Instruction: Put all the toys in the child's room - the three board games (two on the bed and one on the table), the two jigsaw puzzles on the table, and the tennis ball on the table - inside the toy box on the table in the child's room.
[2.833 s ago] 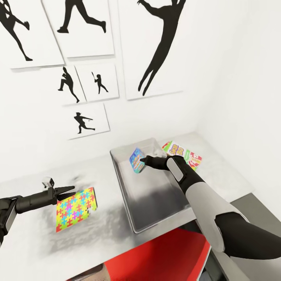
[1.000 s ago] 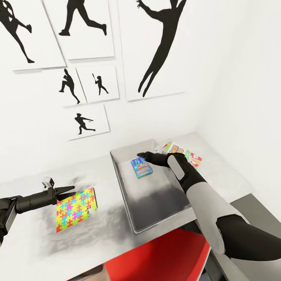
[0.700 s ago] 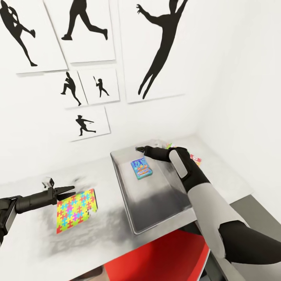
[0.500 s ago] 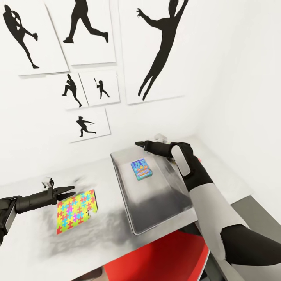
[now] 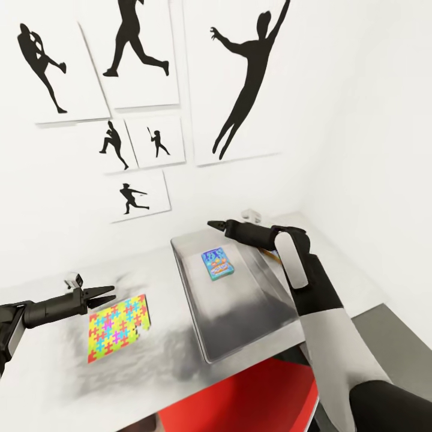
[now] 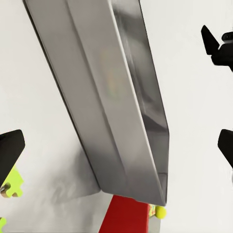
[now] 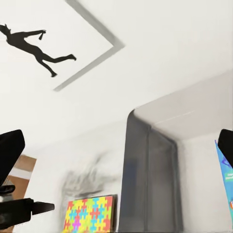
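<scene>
Head view: blue board game [image 5: 216, 264] flat inside toy box [image 5: 235, 294], far end. Right gripper [image 5: 216, 225] above far rim, empty; finger gap not discernible. Left gripper [image 5: 108, 294] spread, empty, over jigsaw puzzle [image 5: 117, 327] on table [image 5: 72, 366].
Left wrist view: toy box [image 6: 121, 111] wall between parted fingers [image 6: 10, 150]; tennis ball [image 6: 160, 212] beyond.
Right wrist view: fingers [image 7: 9, 150] wide apart, toy box [image 7: 150, 179] and puzzle [image 7: 91, 213] ahead.

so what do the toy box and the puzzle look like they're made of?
Toy box: looks like brushed or satin metal, grey with soft sheen and dark gradients, though coated plastic is possible. Jigsaw puzzle: flat, matte, bright interlocking pieces, probably card or foam.
</scene>
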Tool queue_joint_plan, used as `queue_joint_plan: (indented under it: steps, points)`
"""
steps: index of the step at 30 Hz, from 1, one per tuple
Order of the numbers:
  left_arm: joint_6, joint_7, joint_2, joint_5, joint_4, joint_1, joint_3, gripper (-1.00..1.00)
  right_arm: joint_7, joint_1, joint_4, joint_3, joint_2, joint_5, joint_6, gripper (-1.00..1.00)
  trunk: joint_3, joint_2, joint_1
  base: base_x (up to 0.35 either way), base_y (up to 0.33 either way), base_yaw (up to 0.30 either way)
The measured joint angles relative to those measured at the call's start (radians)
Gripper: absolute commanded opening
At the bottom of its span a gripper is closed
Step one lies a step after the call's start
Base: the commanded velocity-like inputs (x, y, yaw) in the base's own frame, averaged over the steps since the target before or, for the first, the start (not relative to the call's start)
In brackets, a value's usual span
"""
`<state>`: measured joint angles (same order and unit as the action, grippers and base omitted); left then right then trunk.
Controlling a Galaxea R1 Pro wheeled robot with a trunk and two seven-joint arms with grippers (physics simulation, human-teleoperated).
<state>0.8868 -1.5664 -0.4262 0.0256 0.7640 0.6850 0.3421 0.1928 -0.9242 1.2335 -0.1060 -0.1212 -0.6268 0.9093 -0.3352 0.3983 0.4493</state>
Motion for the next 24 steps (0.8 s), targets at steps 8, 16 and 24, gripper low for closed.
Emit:
queue_joint_plan:
  steps: [8, 16, 24]
  points:
    - [0.0, 0.0, 0.0, 0.0, 0.0, -0.001, 0.0, 1.0, 0.045, 0.199, 0.255, 0.005, 0.066, -0.113, 0.013, 1.0, 0.013, 0.0, 0.0, 0.0, 0.0, 0.0]
    - [0.0, 0.0, -0.001, 0.0, 0.0, -0.001, 0.0, 1.0, 0.198, 0.366, 0.341, 0.062, 0.128, -0.196, -0.003, 1.0, 0.026, 0.0, 0.0, 0.0, 0.0, 0.0]
    - [0.0, 0.0, -0.001, 0.0, 0.0, -0.002, 0.001, 1.0, 0.482, 0.529, 0.36, 0.178, 0.148, -0.213, -0.063, 1.0, 0.039, 0.0, 0.0, 0.0, 0.0, 0.0]
